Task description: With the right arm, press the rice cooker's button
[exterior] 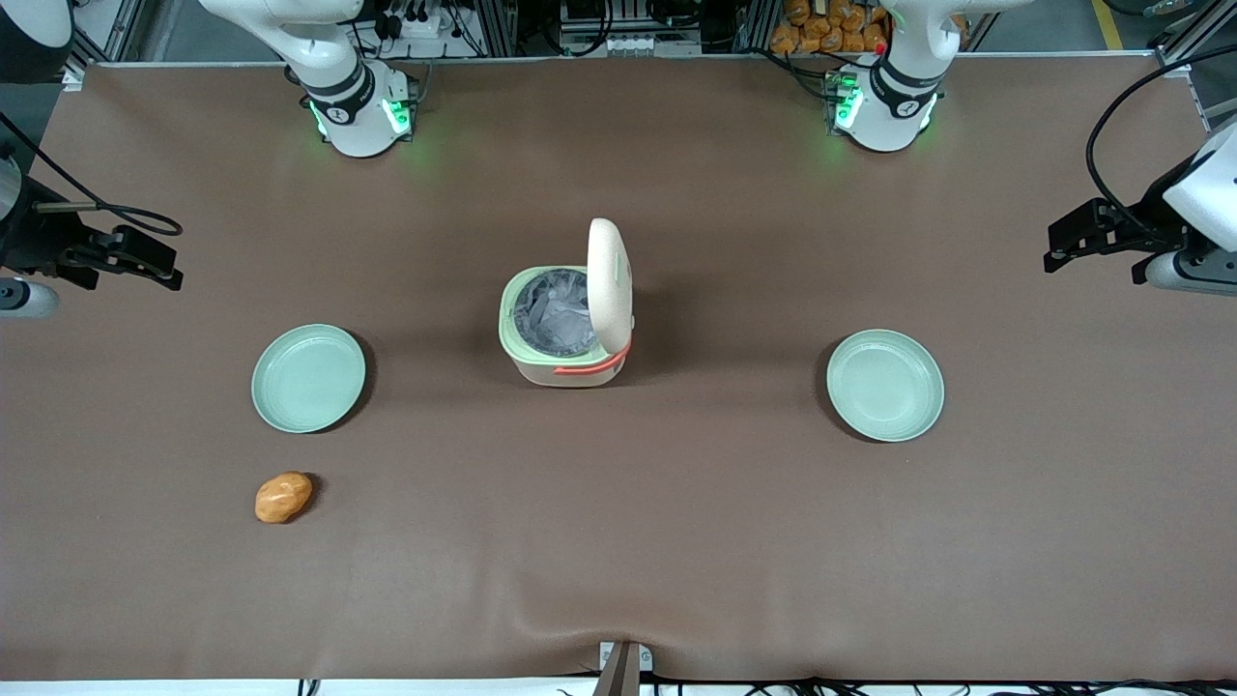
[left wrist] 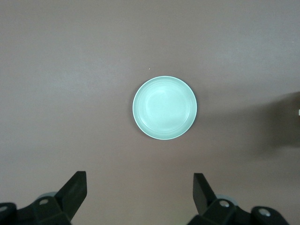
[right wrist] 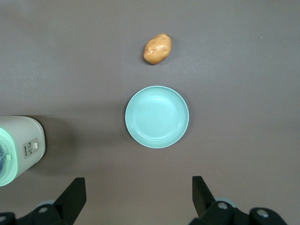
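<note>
While its black two-finger gripper (right wrist: pixel 138 199) hangs wide apart, holding nothing, above a round pale green plate (right wrist: pixel 157 116), small cream rice cooker (exterior: pixel 568 309) mid-table, lid raised, control-panel lettering unreadable, potato (exterior: pixel 283 497) nearer the front camera.

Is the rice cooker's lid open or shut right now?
Open. The rice cooker has its cream lid standing upright, exposing the silvery-grey pot. The gripper hangs open above the green plate, away from the cooker.
</note>
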`<state>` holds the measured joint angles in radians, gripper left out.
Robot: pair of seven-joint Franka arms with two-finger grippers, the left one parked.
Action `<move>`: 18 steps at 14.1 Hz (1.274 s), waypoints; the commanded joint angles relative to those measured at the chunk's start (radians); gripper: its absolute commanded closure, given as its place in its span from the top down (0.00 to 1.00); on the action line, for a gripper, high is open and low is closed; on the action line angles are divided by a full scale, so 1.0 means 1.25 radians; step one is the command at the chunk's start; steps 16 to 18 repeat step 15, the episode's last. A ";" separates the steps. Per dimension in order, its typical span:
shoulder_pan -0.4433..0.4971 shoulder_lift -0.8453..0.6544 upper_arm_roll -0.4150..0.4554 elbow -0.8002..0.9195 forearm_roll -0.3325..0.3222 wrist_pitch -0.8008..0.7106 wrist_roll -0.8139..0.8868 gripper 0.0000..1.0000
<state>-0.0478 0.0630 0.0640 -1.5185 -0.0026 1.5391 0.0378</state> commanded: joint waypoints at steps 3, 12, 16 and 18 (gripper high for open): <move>0.000 -0.007 -0.003 -0.001 -0.011 -0.057 -0.003 1.00; 0.006 -0.007 -0.021 0.001 -0.002 -0.090 0.010 1.00; 0.008 -0.009 -0.021 0.002 0.000 -0.094 0.010 1.00; 0.008 -0.009 -0.021 0.002 0.000 -0.094 0.010 1.00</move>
